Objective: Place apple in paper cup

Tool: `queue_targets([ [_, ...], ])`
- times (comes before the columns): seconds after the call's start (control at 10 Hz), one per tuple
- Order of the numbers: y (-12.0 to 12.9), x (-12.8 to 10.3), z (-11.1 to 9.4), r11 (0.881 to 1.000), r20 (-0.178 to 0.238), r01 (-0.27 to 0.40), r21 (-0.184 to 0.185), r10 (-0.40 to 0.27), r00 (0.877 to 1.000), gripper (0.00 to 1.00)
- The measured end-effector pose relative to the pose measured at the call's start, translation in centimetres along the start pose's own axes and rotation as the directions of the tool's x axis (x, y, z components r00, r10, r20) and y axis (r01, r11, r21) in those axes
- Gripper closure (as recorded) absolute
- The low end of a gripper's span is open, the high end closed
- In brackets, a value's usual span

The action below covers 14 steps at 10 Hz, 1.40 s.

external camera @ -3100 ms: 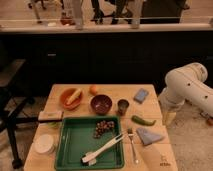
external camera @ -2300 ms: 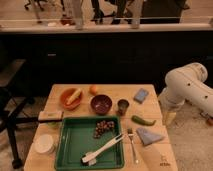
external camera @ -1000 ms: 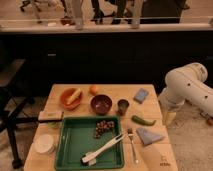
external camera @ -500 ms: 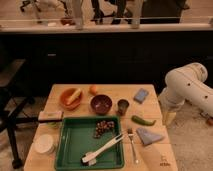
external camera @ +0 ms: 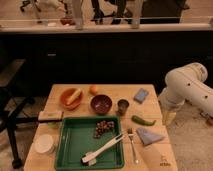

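Observation:
The apple point(external camera: 94, 89), small and orange-red, rests on the far side of the wooden table point(external camera: 60, 90), between an orange bowl and a maroon bowl. At the table's near left corner stands the paper cup point(external camera: 44, 143), short, wide and white. My white arm is folded up off the table's right side. Its gripper point(external camera: 170, 117) hangs downward just past the right edge, open with nothing in it, far from both the apple and the cup.
A green tray point(external camera: 75, 150) at the front holds dark red grapes and a white brush point(external camera: 102, 149). Also on the table are an orange bowl point(external camera: 70, 97), a maroon bowl point(external camera: 101, 104), a dark metal cup point(external camera: 123, 106), a green pepper point(external camera: 143, 120), a blue sponge point(external camera: 141, 95), a blue cloth point(external camera: 148, 136) and a fork point(external camera: 132, 145).

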Motion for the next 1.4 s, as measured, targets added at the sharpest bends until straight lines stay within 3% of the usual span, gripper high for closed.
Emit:
queue_targets([
  [0.5,-0.1,-0.1,0.1,1.000,0.002,-0.007,0.001,0.007,1.000,0.20],
  [0.9,-5.3,-1.6,2.0,0.998,0.116,-0.069,-0.008,0.069,0.991,0.20],
  [1.2,-12.1,-2.6,4.2,0.992,0.247,-0.121,-0.016,0.122,0.961,0.20],
  [1.4,-14.7,-2.8,6.7,0.977,0.372,-0.211,-0.034,0.208,0.905,0.20],
])
